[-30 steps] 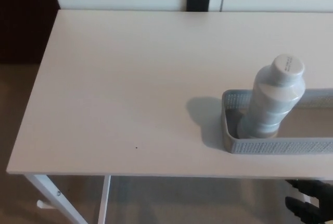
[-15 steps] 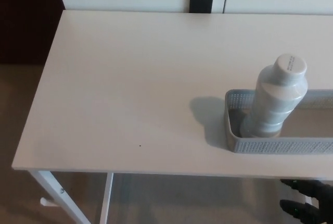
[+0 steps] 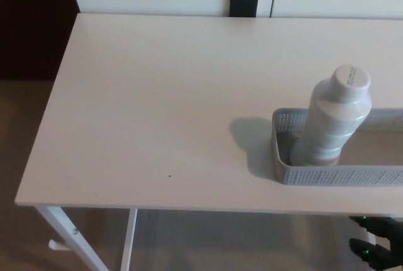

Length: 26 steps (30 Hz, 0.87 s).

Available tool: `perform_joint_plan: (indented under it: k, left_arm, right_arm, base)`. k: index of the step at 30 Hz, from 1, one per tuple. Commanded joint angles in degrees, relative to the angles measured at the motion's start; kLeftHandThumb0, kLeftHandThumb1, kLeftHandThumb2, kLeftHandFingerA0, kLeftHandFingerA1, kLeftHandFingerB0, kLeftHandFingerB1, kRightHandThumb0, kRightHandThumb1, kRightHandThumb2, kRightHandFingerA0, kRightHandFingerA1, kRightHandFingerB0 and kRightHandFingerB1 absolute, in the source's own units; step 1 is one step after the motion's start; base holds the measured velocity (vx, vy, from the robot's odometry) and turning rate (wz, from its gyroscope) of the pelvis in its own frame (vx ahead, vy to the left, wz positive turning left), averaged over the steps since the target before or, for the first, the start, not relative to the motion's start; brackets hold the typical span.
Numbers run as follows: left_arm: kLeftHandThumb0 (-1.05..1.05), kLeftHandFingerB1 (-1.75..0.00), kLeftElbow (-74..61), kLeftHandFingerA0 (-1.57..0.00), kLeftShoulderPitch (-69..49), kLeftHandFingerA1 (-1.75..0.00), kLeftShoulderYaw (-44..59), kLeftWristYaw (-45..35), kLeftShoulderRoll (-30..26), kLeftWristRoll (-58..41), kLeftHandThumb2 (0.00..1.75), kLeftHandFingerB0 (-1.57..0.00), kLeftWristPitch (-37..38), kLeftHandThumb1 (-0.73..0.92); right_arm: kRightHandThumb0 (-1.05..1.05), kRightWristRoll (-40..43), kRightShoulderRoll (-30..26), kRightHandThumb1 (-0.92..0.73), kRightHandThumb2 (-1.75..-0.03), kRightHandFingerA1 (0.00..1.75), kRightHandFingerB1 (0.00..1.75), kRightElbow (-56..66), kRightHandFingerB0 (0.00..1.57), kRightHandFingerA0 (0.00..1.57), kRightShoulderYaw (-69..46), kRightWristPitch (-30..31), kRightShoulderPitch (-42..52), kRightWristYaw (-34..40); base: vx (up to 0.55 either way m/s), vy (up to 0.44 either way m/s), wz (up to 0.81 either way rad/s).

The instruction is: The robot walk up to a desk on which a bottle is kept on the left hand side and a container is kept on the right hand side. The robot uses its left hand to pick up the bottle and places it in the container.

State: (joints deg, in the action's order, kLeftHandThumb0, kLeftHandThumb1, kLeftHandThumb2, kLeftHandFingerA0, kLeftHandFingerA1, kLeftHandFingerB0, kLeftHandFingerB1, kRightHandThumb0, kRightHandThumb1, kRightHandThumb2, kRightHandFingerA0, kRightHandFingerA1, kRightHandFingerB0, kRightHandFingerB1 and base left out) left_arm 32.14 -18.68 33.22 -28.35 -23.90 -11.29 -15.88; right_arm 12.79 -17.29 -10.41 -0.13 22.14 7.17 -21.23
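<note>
A grey-white ribbed bottle (image 3: 332,118) with a round cap stands upright inside the left end of a grey mesh container (image 3: 315,174) on the right side of the white desk (image 3: 157,107). No hand touches it. Black fingers of my right hand (image 3: 378,244) show below the desk's front edge at the bottom right corner, fingers apart, holding nothing. My left hand is out of the picture.
A black wall socket (image 3: 244,4) sits on the white wall behind the desk. White desk legs (image 3: 75,236) stand at the lower left over a brownish floor. The container runs off the picture's right edge.
The whole picture shifted slightly as the camera moved. My right hand has stayed almost still at the bottom corner. Bottle and container have not moved.
</note>
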Motion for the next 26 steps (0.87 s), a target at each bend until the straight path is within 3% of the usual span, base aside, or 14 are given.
perform_joint_plan:
  k: [1,4,5,8,12,13,16,17,20,21,23,24,25,26]
  left_arm:
    - [-0.32,-0.25,9.22,-0.02,5.49,-0.29,-11.37,0.67,-1.21,8.44,0.55,-0.05,12.82,0.49]
    - [-0.24,-0.23,9.95,0.00,7.54,-0.26,-12.26,0.43,-1.79,7.06,0.56,-0.03,10.77,0.50]
    - [-0.25,-0.23,9.81,0.00,9.25,-0.25,-12.92,1.66,-1.41,7.08,0.56,-0.02,8.81,0.55]
    - [-0.24,-0.24,12.09,0.00,14.00,-0.28,-14.27,5.41,0.19,7.00,0.57,-0.01,6.00,0.57]
    - [-0.24,-0.23,15.17,0.00,15.88,-0.26,-15.53,8.34,2.25,7.16,0.58,0.00,7.33,0.60]
    - [-0.28,-0.19,17.66,-0.04,15.71,-0.35,-16.31,10.04,4.80,7.03,0.69,-0.02,11.18,0.52]
    - [-0.28,-0.21,19.80,-0.05,15.57,-0.36,-17.97,10.81,5.22,8.40,0.67,-0.03,14.42,0.52]
    - [-0.24,-0.21,20.74,-0.08,15.44,-0.25,-18.55,11.05,4.90,8.78,0.66,-0.07,15.61,0.50]
    - [-0.23,-0.24,21.62,-0.08,15.25,-0.24,-18.74,10.97,4.48,8.59,0.65,-0.08,16.58,0.51]
    - [-0.25,-0.22,22.59,-0.08,15.12,-0.35,-18.88,10.89,4.10,8.36,0.61,-0.11,17.46,0.53]
    - [-0.25,-0.22,23.31,-0.08,15.08,-0.35,-19.01,10.86,3.92,8.24,0.61,-0.11,17.98,0.53]
    - [-0.23,-0.22,23.94,-0.22,14.93,-0.43,-19.07,10.70,3.78,8.13,0.59,-0.09,18.22,0.55]
    - [-0.22,-0.26,24.50,-0.21,14.84,-0.43,-19.09,10.40,3.65,7.91,0.56,-0.07,18.48,0.54]
    - [-0.22,-0.26,24.50,-0.21,14.84,-0.43,-19.09,10.40,3.65,7.91,0.56,-0.07,18.48,0.54]
  right_arm:
    - [0.25,-4.19,0.21,0.52,-1.51,0.00,0.00,-2.43,0.00,0.00,-0.64,1.59,-3.83,5.90]
    - [0.19,-4.41,0.62,0.55,-1.49,0.00,0.00,-2.64,0.00,0.00,-0.27,2.32,-4.91,6.10]
    - [0.35,-5.12,0.96,0.49,-1.52,0.00,0.00,-3.90,0.00,0.00,0.22,2.45,-6.46,6.71]
    - [0.35,-6.28,2.48,0.48,-1.55,0.00,0.00,-7.83,0.00,0.00,0.77,2.19,-9.81,8.50]
    - [0.29,-6.80,3.86,0.52,-1.58,0.00,0.00,-10.63,0.00,0.00,0.84,0.37,-10.28,9.26]
    - [0.08,-8.37,4.19,0.55,-1.49,0.01,0.00,-14.31,0.00,0.00,1.71,-2.69,-10.11,9.42]
    - [0.13,-9.41,3.54,0.54,-1.52,0.02,0.00,-16.98,0.00,0.00,2.22,-3.74,-10.58,9.07]
    - [0.10,-8.87,3.40,0.57,-1.54,0.00,0.00,-17.76,0.00,0.00,1.66,-4.21,-10.43,8.55]
    - [0.11,-8.66,3.16,0.54,-1.52,0.00,0.00,-18.29,0.00,0.00,1.26,-5.01,-10.10,8.15]
    - [0.24,-9.15,2.85,0.52,-1.51,0.00,0.00,-18.74,0.00,0.00,1.40,-5.96,-9.83,8.06]
    - [0.24,-9.61,2.67,0.52,-1.51,0.00,0.00,-18.99,0.00,0.00,1.61,-6.52,-9.62,8.05]
    - [0.96,-9.95,2.49,0.07,-1.40,0.19,0.00,-18.87,0.00,0.00,1.85,-6.71,-9.09,7.96]
    - [1.04,-10.34,2.48,-0.14,-1.42,0.18,0.00,-18.94,0.00,0.00,2.02,-7.01,-8.71,8.19]
    - [1.04,-10.34,2.48,-0.14,-1.42,0.18,0.00,-18.94,0.00,0.00,2.02,-7.01,-8.71,8.19]
  base:
    - [0.00,0.000,0.00]
    - [0.00,0.000,0.00]
    - [0.00,0.000,0.00]
    - [0.00,0.000,0.00]
    - [0.00,0.000,-0.02]
    - [0.00,0.000,0.00]
    - [0.00,0.000,0.00]
    - [0.02,0.016,0.09]
    - [0.01,0.005,0.06]
    - [0.00,0.000,0.00]
    - [0.00,0.000,0.00]
    - [0.00,0.000,0.00]
    - [0.00,0.000,0.00]
    - [0.00,0.000,0.00]
